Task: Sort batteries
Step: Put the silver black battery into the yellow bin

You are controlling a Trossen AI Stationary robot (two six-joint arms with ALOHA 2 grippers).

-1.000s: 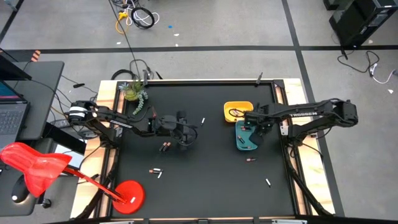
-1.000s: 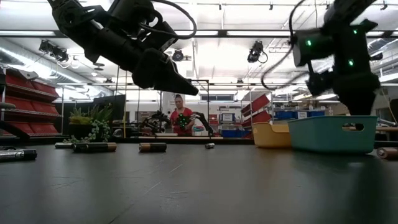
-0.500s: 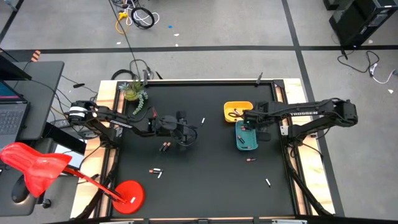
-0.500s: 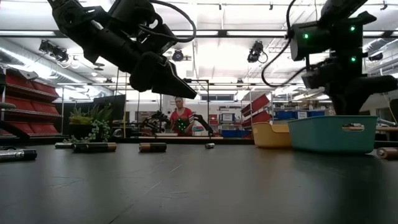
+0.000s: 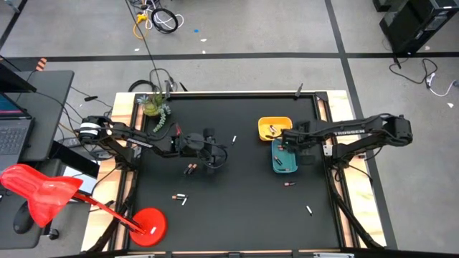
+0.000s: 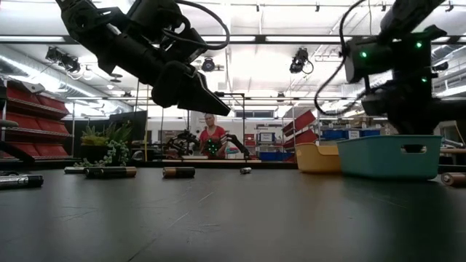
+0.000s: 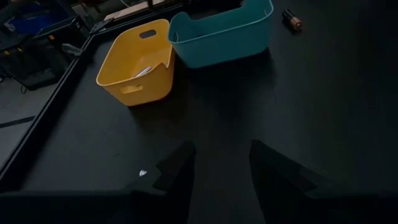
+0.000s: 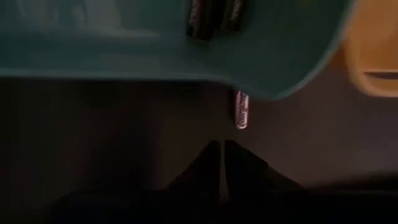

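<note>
Right claw [image 5: 281, 142] hangs beside the teal tray [image 5: 284, 160], fingers together, holding nothing; dark batteries [image 8: 214, 18] lie inside, likely just dropped. Left claw [image 5: 217, 155] waits mid-table, fingers apart, empty, near loose batteries [image 5: 190, 168].

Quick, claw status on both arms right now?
Left claw: open, empty, over the bare table.
Right claw: shut, holding nothing, beside the teal tray.

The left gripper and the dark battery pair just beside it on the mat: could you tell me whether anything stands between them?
Nothing visible does. The left gripper hangs open above bare mat, and the dark battery pair lies just beside it.
</note>
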